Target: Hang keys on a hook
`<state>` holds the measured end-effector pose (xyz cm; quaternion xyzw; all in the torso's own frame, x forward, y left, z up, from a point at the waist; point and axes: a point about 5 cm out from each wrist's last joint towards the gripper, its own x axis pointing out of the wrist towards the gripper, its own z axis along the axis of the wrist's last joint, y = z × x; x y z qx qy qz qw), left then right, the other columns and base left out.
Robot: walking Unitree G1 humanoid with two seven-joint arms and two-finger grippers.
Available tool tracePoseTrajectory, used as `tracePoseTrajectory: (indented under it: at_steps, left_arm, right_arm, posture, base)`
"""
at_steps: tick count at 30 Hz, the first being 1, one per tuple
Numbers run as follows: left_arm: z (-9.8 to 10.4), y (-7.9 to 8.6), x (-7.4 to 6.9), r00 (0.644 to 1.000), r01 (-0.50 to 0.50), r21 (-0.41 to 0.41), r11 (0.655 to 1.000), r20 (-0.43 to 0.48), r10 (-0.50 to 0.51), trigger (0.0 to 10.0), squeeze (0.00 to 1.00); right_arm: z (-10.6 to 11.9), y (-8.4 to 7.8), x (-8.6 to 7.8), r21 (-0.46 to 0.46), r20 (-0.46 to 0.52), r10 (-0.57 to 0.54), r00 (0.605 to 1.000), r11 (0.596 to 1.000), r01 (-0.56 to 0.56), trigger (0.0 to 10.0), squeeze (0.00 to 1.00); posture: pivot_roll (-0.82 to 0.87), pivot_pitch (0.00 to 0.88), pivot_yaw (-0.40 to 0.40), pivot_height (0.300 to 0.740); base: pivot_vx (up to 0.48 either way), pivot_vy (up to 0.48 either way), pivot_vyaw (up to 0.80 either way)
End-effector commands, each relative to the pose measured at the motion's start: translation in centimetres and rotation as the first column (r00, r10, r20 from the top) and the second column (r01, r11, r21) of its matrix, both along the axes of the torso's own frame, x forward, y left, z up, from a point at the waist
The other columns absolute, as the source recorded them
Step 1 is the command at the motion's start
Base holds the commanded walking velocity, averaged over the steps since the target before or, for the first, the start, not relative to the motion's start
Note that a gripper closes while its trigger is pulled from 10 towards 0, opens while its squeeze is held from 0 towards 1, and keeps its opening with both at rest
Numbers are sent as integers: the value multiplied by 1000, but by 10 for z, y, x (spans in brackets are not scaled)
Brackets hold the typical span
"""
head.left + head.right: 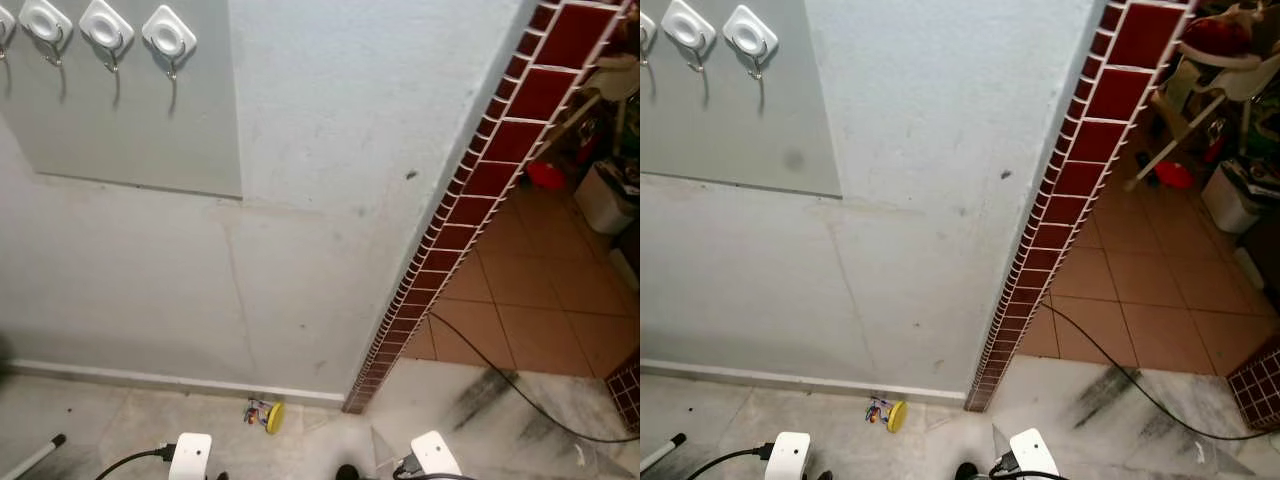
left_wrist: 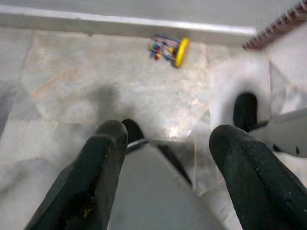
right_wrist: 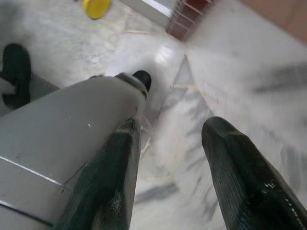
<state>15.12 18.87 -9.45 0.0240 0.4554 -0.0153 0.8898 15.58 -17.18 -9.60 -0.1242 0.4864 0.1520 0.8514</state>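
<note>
Left eye view: bunch of keys with a round yellow tag [image 1: 265,414] lies on the marble floor [image 1: 90,420] against the wall base, well below the white square wall hooks [image 1: 168,37]. Left gripper [image 2: 165,158] and right gripper [image 3: 168,153] hang fingers apart, holding nothing.

Glossy marble floor [image 2: 72,72], matt plaster wall [image 1: 330,150], glazed red tiles [image 1: 500,140]

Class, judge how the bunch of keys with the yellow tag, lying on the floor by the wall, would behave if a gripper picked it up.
The keys look like small loose pieces, so they would probably dangle. The round yellow tag seems light. Lying flat on smooth marble floor, they may slide.
</note>
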Motion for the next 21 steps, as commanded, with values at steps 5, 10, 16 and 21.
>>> tracePoseTrajectory:
  at_steps: [5,10,16,21]
  left_arm:
    - [-5,-4,-10,999,-2,-15,1000,-37,2,10000,0]
    - [-5,-4,-10,999,-2,-13,1000,-35,2,10000,0]
    - [-3,-2,-8,999,-32,-14,999,-17,31,10000,0]
    - [-3,-2,-8,1000,-24,-14,1000,-15,24,10000,0]
  right_arm:
    - [-5,-2,-12,-5,-54,3,999,1000,-4,10000,0]
    - [-5,-3,-13,-5,-56,3,998,1000,-4,10000,0]
    - [-5,-3,-13,-2,-55,2,998,1000,-2,10000,0]
    - [-5,-3,-14,-3,-55,5,998,1000,-5,10000,0]
  posture:
    - [-59,83,-53,740]
    - [-58,83,-53,740]
    - [-59,84,-53,740]
    - [-59,86,-53,740]
  base:
    - [-273,0,0]
    - [-273,0,0]
    - [-90,0,0]
    - [0,0,0]
